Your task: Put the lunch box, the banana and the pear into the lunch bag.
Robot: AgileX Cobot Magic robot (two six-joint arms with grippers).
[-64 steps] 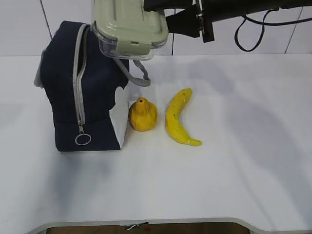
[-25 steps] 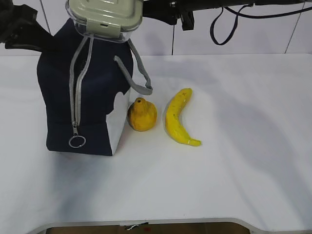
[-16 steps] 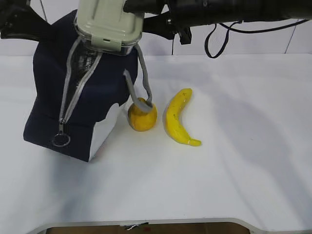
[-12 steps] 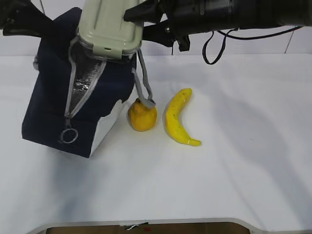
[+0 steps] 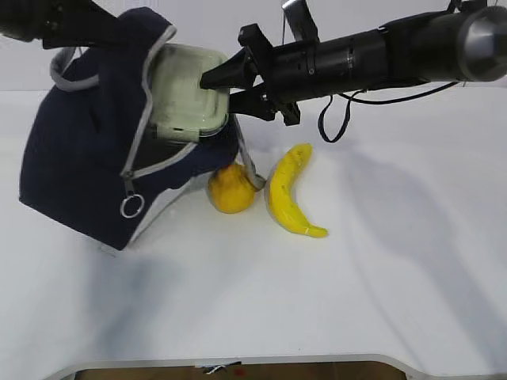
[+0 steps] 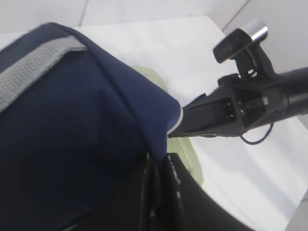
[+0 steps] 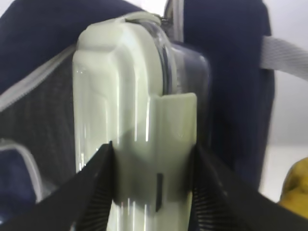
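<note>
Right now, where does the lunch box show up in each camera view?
Exterior view: the lunch box sits upper left of centre, going into the mouth of the tilted lunch bag, held by the right end effector.
Left wrist view: only a pale green sliver past the bag's edge.
Right wrist view: it fills the centre.
Shared landmark: the navy bag fabric.

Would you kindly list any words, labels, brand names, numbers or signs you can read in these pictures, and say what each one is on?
None can be read in any of the three views.
Lunch box: plain pale green lid, no lettering visible.
Lunch bag: plain navy fabric, no logo or tag visible.
Banana and pear: no stickers visible.
Right gripper and left gripper: no legible markings; the close wrist views are blurred.
</note>
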